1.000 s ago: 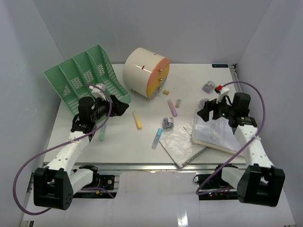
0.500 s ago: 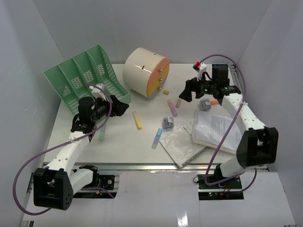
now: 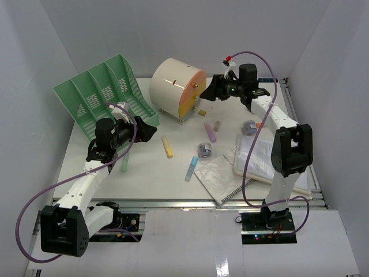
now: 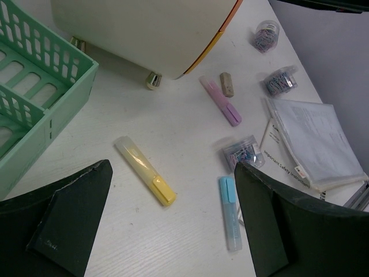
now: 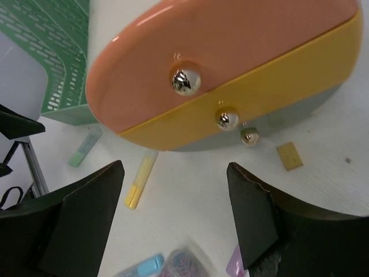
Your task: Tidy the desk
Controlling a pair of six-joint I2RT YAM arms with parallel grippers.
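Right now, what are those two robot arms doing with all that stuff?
They are tidying a messy desk. The right hand is open and empty, and it faces the knobs on the round drawer unit without touching them. The left hand is open too and hovers near the green file rack, holding nothing. A yellow highlighter, a blue highlighter, a paper-clip box and a notebook lie loose on the desk.
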